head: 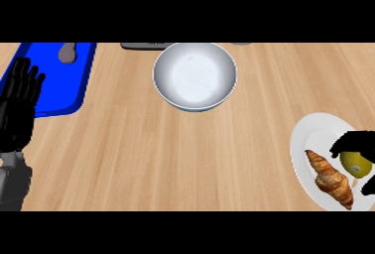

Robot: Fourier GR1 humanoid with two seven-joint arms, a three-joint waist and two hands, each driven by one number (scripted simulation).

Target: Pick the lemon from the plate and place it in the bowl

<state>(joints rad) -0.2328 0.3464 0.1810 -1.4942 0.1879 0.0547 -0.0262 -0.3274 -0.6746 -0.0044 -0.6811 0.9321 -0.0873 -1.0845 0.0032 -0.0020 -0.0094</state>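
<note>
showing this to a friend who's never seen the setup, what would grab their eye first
Probably the big white bowl at the top centre of the wooden counter, and the bright blue tray at the upper left. Next, the white plate at the right edge, holding a croissant beside a lemon that the black right hand curls over. The left hand rests open at the left edge.
</note>
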